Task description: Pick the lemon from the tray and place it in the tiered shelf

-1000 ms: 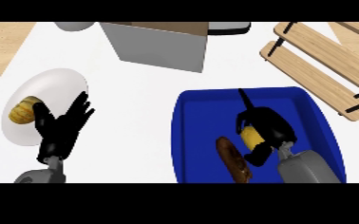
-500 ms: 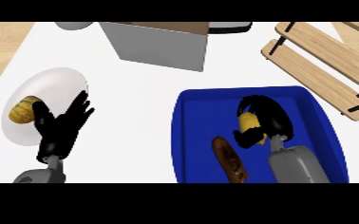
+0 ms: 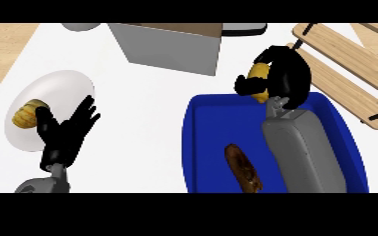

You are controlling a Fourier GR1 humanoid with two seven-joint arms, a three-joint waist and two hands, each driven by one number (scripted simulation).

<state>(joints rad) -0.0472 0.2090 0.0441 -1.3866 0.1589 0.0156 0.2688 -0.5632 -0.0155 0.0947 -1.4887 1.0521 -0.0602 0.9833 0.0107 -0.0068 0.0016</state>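
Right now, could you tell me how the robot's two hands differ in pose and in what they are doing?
The right hand is curled round the lemon above the blue tray's far edge; the left hand is open, holding nothing. The right is near the wooden shelf; the left rests by the white plate. Both are black.

Right hand (image 3: pixel 284 77) lifted the lemon (image 3: pixel 260 74) — now past the tray (image 3: pixel 210 145) rim.

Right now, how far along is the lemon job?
Pick looks done: the right hand is curled round the lemon, held over the tray's far edge. In hand: carrying it toward the wooden shelf. Left: placing it in the shelf. The left hand rests open by the plate.
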